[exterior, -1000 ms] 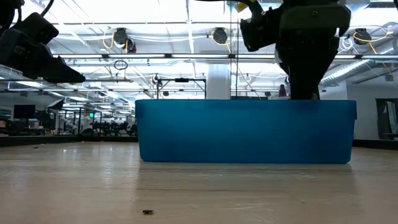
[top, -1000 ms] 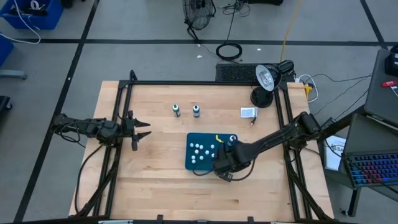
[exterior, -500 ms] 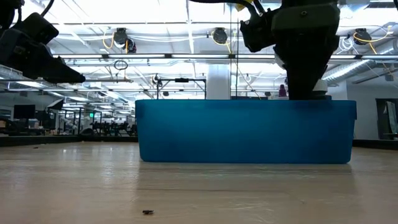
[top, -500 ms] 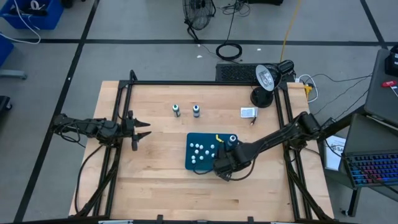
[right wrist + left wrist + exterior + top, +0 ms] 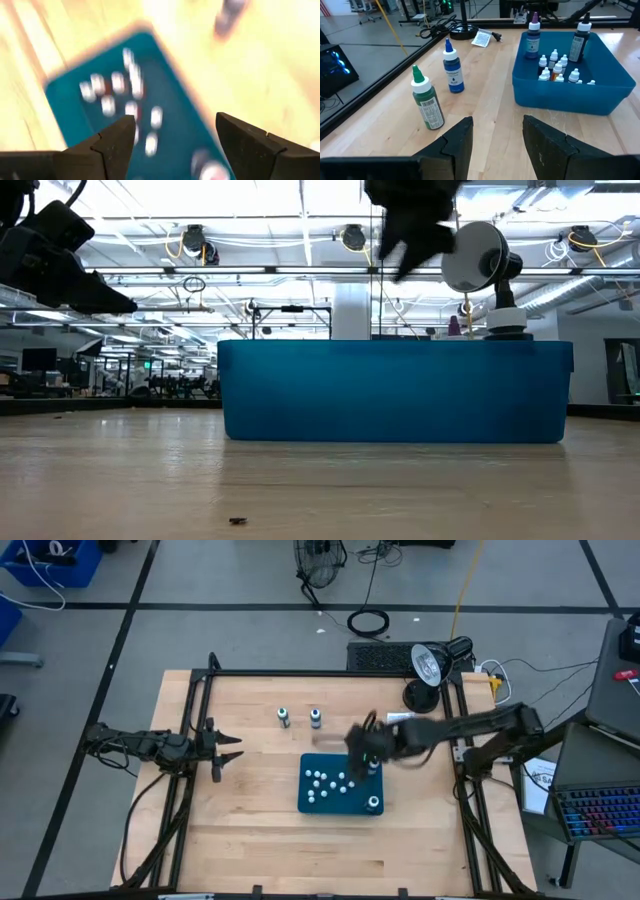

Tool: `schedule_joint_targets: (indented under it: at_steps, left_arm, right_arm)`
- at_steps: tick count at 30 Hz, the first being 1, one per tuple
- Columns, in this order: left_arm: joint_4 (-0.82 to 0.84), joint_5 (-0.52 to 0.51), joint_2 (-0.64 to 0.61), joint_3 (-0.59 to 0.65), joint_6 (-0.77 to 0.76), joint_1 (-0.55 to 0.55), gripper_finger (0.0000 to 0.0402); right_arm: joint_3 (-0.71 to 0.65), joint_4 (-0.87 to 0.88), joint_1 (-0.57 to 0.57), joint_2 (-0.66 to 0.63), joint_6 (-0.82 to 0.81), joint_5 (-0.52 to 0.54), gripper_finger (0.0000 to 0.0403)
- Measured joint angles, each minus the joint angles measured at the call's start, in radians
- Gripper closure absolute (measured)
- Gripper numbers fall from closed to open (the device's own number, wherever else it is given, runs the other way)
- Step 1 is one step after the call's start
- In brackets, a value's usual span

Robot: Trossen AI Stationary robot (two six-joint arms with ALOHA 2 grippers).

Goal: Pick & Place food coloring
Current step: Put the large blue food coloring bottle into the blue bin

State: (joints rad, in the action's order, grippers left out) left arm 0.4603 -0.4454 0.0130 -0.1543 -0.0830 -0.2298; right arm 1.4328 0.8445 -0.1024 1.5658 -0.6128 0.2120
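Observation:
A green bottle (image 5: pixel 426 102) and a blue bottle (image 5: pixel 452 72) of food coloring stand upright on the wood table (image 5: pixel 250 820), behind the blue tray (image 5: pixel 312 802). In the tray, a purple bottle (image 5: pixel 534 37) stands at the far right corner and a dark bottle (image 5: pixel 578 42) at the near right corner, beside several tiny white-capped bottles (image 5: pixel 557 67). My right gripper (image 5: pixel 172 145) hovers open above the tray's far edge (image 5: pixel 358 748), touching nothing. My left gripper (image 5: pixel 497 145) waits open at the table's left side (image 5: pixel 232 748).
A desk lamp (image 5: pixel 425 675) stands at the far right of the table and shows behind the tray in the low view (image 5: pixel 480 260). A small white box (image 5: pixel 399 721) lies near it. Black frame rails (image 5: pixel 330 673) border the table.
My right gripper has risen out of the tray's near right corner and swung toward the table's far edge, fast enough to blur. The dark bottle now stands alone in the corner where the gripper was.

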Motion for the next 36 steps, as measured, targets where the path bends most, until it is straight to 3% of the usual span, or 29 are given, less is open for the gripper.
schedule_joint_targets:
  at_steps: [6,9,20,36]
  left_arm:
    - [0.0,0.0,0.0,0.0,0.0,0.0,0.0226]
    - [0.0,0.0,0.0,0.0,0.0,0.0,0.0227]
    - [0.0,0.0,0.0,0.0,0.0,0.0,0.0226]
    - [0.0,0.0,0.0,0.0,0.0,0.0,0.0227]
  right_arm:
    - [0.0,-0.334,0.158,-0.037,0.388,-0.009,0.0138]
    - [0.016,-0.415,0.225,-0.021,0.516,-0.076,0.014]
    - [0.391,-0.099,0.346,0.322,0.721,-0.106,0.014]
    - [0.416,-0.127,0.399,0.562,0.775,-0.112,0.014]
